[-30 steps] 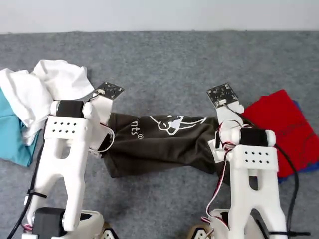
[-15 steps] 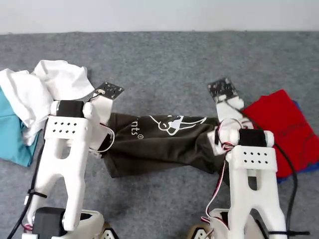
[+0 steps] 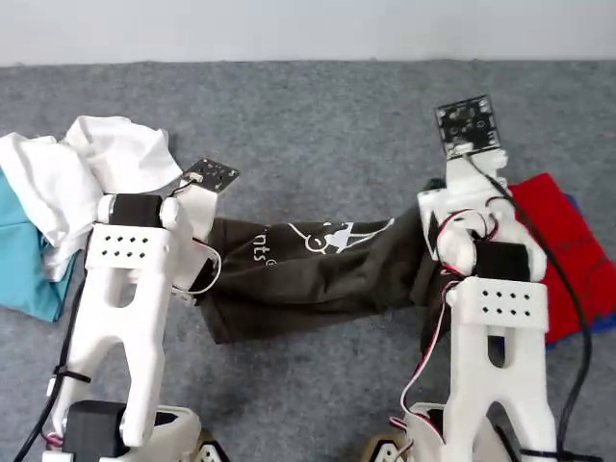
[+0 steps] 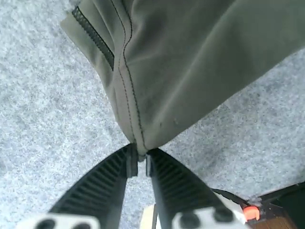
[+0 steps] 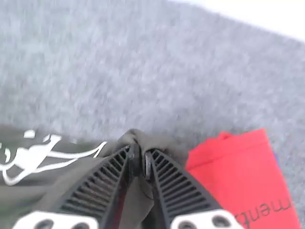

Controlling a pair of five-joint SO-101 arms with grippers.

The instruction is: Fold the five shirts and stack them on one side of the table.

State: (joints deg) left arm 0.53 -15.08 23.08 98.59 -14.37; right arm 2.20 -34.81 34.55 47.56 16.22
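- Left gripper (image 4: 138,160) clamped tight on a hem corner of the dark shirt (image 3: 308,279).
- Right gripper (image 5: 139,162) pinching its other end, beside the red shirt (image 3: 568,241).
- Dark shirt stretched between both arms over the grey table (image 3: 318,125).

Table cover: grey felt-like fabric sheet (image 3: 318,115), laid flat over the working surface from near to far and from left to right. Up close its nap looks mottled and slightly fuzzy.
Far border: plain white band (image 3: 308,29), running straight along the far edge of the grey sheet and meeting it across the full width.
Near side: brown wooden strip (image 4: 274,223), just beside the grey sheet.
Small part: little orange piece (image 4: 248,210), just beside the wooden strip; what it is cannot be told.
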